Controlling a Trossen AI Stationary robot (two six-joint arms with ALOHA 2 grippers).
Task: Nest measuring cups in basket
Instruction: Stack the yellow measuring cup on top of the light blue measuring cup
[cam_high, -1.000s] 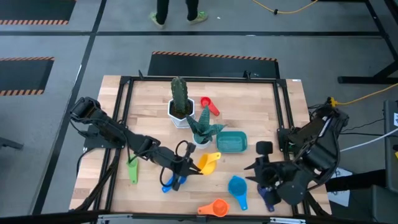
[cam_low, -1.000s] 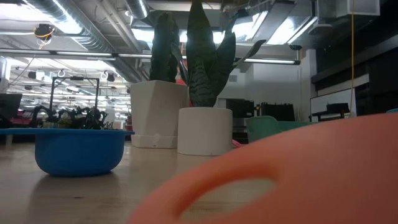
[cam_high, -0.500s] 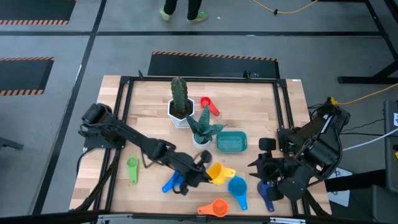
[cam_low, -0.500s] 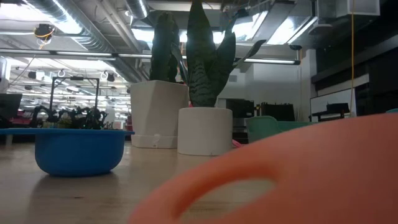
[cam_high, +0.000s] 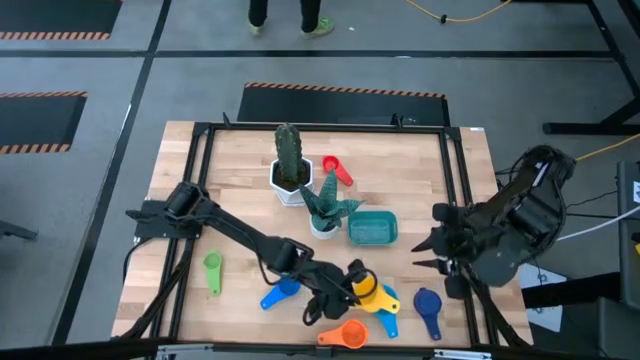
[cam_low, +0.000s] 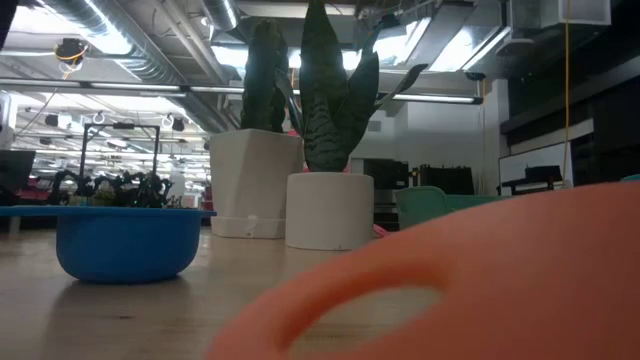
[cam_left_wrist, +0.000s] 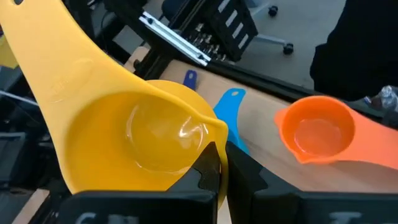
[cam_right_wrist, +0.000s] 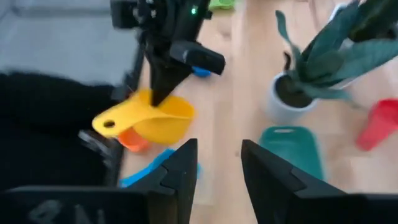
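High view: the left claw (cam_high: 352, 283) was seen pinched on the rim of the yellow measuring cup (cam_high: 368, 289), held directly above the light blue cup (cam_high: 386, 303) near the worktop's (cam_high: 240, 170) front edge, seemingly so that one could be nested in the other. The right claw (cam_high: 432, 252), spread and empty, was parked just beside the teal basket (cam_high: 372, 228). Since a second earlier, the yellow cup had been carried rightward and the right arm drawn back.
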